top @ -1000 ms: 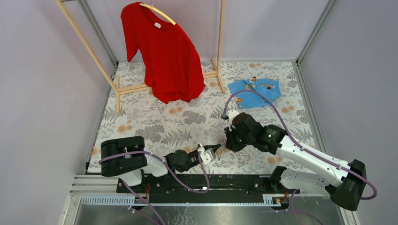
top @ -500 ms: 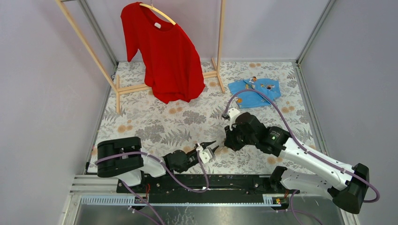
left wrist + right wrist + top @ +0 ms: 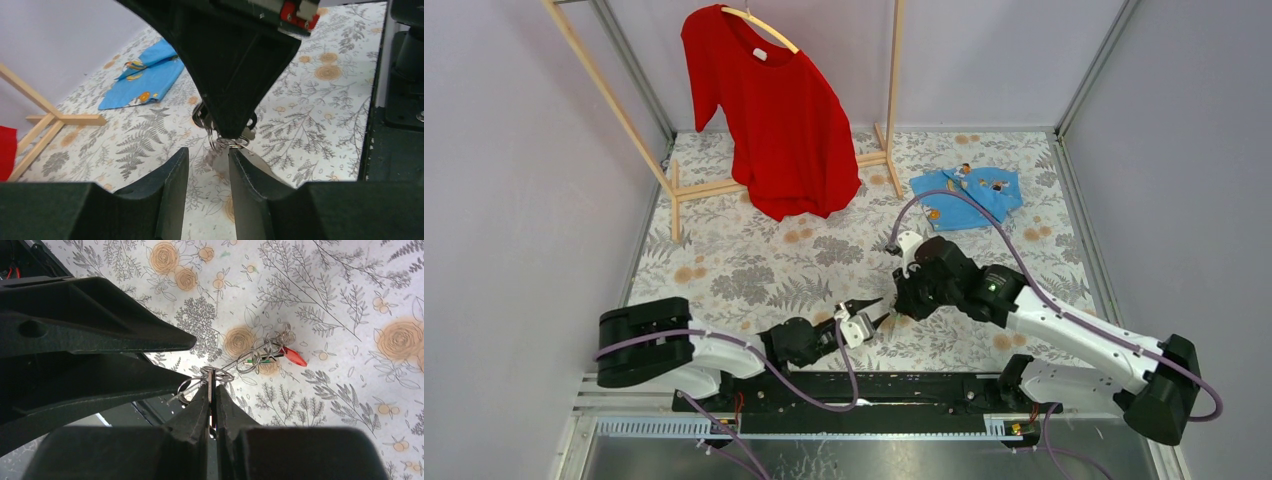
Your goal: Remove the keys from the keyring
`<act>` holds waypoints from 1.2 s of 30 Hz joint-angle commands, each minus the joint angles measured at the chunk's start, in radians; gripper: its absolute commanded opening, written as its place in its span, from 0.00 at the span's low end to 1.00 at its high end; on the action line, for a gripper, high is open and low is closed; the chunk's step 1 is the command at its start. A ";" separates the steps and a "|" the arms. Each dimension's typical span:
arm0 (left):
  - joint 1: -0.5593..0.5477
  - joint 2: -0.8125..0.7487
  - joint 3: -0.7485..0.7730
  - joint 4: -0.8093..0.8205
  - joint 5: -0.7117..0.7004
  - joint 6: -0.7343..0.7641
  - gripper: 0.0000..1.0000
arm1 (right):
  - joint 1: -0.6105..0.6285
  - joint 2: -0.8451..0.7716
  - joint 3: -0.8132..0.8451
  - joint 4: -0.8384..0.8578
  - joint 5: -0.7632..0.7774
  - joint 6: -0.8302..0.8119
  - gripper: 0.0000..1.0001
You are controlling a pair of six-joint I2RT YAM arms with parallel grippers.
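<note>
Right wrist view tells the story: my black two-finger right gripper (image 3: 212, 390) is pinched tight on the keyring (image 3: 215, 374), a bunch of thin silver wire loops. The red-headed key (image 3: 295, 358) and a sliver of the green-headed key (image 3: 261, 360) trail off it over the flowery tablecloth (image 3: 350, 300). Can't spot the black one. A second ago the left gripper (image 3: 207, 156) looked closed right up against that bundle. It has since let go and sits partly open just short of the rings. So nothing's come off yet, I reckon, and the next bite needs to land on a single key.
</note>
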 commanded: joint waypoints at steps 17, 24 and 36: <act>-0.004 -0.087 -0.038 -0.141 -0.063 -0.059 0.39 | 0.017 0.096 -0.076 0.219 -0.104 0.013 0.00; -0.004 0.035 -0.049 0.014 -0.082 -0.069 0.38 | 0.017 0.090 -0.095 0.154 -0.066 0.002 0.00; 0.022 -0.033 -0.058 0.075 0.028 -0.091 0.35 | 0.017 0.105 -0.074 0.104 -0.040 -0.001 0.00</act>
